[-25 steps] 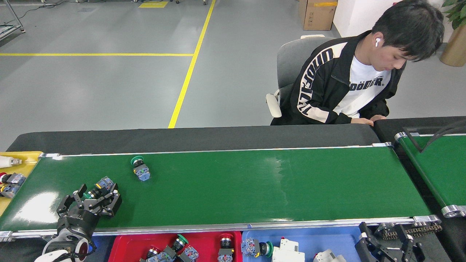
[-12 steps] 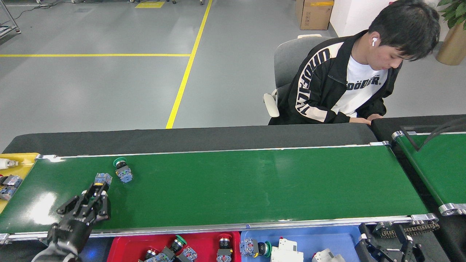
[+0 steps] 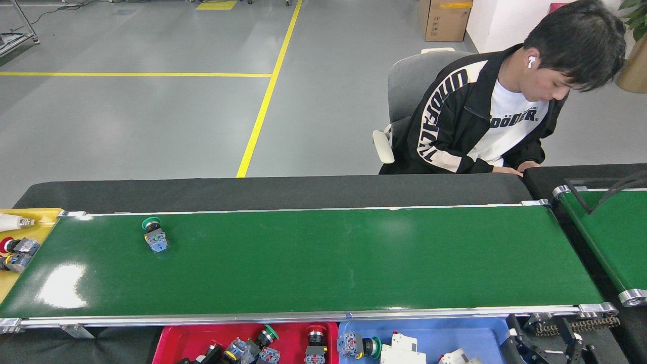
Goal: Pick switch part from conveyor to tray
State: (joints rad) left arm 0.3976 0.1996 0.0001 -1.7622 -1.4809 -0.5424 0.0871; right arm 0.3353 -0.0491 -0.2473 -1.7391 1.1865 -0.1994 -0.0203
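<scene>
Red plastic tray (image 3: 172,344) holds several switch parts; blue plastic tray (image 3: 455,333) holds more; right end effector (image 3: 548,344) low at corner, opening unclear; left unseen

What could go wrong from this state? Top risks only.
1. One green-capped switch part lies on the conveyor near its left end, close to the yellow tray; if the belt runs that way it may drop off unpicked.
2. The left gripper is out of view, so a grasp may come late.
3. The right gripper sits at the opposite end, probably too far to help.
</scene>
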